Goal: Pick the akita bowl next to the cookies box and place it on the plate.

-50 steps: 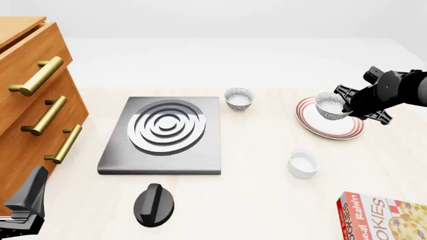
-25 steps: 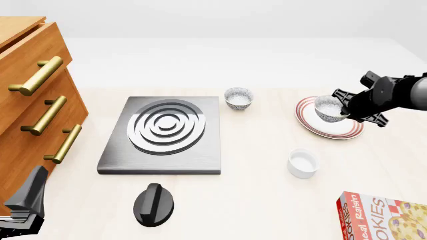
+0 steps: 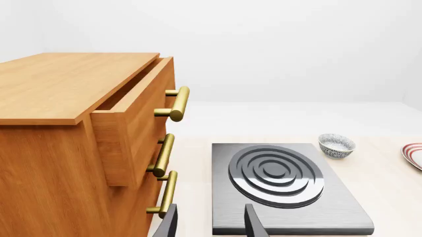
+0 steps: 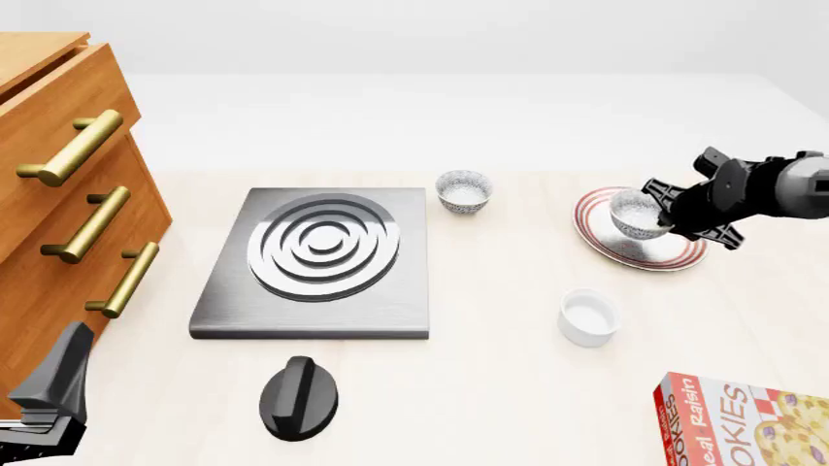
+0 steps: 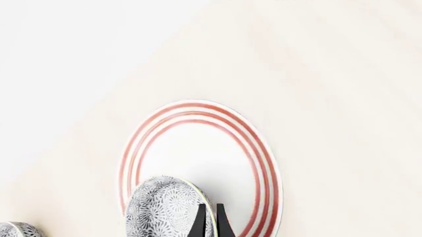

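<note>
The akita bowl (image 4: 636, 214), speckled grey-blue inside and outside, hangs low over the plate (image 4: 622, 252), a white plate with red rings. My right gripper (image 4: 665, 212) is shut on the bowl's right rim. In the right wrist view the two fingertips (image 5: 199, 221) pinch the bowl (image 5: 161, 207) over the plate (image 5: 197, 158). Whether the bowl touches the plate I cannot tell. The cookies box (image 4: 747, 422) lies at the near right corner. My left gripper (image 3: 211, 226) is open with nothing in it, low at the near left (image 4: 54, 388).
A second speckled bowl (image 4: 464, 191) stands to the right of the stove plate (image 4: 317, 254). A plain white cup (image 4: 588, 317) sits in front of the plate. A black knob (image 4: 299, 396) lies near the front. A wooden drawer cabinet (image 4: 65, 184) fills the left side.
My right gripper has sunk with the bowl toward the plate and drawn slightly away from the camera. The left arm has not moved.
</note>
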`<control>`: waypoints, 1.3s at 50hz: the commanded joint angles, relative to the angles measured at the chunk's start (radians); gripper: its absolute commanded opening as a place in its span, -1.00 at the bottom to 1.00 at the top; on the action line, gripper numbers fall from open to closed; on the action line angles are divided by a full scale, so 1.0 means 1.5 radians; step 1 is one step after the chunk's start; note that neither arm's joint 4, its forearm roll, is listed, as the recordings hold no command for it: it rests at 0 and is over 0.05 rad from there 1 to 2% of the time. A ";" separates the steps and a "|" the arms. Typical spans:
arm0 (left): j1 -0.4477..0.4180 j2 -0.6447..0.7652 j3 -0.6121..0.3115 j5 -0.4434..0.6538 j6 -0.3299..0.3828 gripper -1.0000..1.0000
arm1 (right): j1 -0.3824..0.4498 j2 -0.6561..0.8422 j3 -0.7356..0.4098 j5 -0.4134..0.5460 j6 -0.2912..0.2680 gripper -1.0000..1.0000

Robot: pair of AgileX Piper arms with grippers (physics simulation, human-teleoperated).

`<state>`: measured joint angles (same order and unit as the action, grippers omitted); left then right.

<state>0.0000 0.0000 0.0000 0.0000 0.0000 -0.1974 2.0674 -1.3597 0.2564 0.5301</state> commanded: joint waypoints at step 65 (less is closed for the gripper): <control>0.000 0.000 0.000 0.000 0.000 1.00 | -0.021 -0.135 0.126 -0.031 -0.013 1.00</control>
<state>0.0000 0.0000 0.0000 0.0000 0.0000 -0.2195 1.9617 -1.2540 0.2076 0.5197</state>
